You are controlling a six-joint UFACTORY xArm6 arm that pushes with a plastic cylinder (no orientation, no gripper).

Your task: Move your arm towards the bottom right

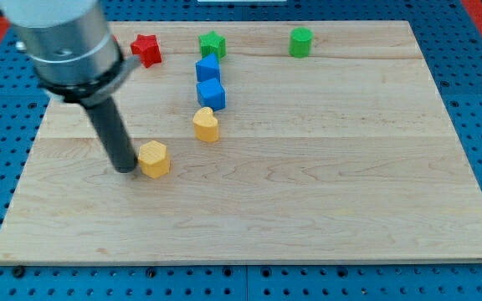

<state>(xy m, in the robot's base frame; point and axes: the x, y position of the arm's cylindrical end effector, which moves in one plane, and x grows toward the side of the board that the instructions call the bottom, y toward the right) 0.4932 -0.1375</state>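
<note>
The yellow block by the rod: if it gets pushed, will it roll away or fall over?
It will probably slide, not roll: the yellow block has flat sides. It looks squat, so tipping seems unlikely. My tip sits just to its left in the view, so it would likely go right.

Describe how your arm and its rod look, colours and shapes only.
My arm ends in a wide, smooth grey metallic cylinder with a black collar beneath it. From that a straight, dark, round rod narrows down to my tip. No cables or markings show.
</note>
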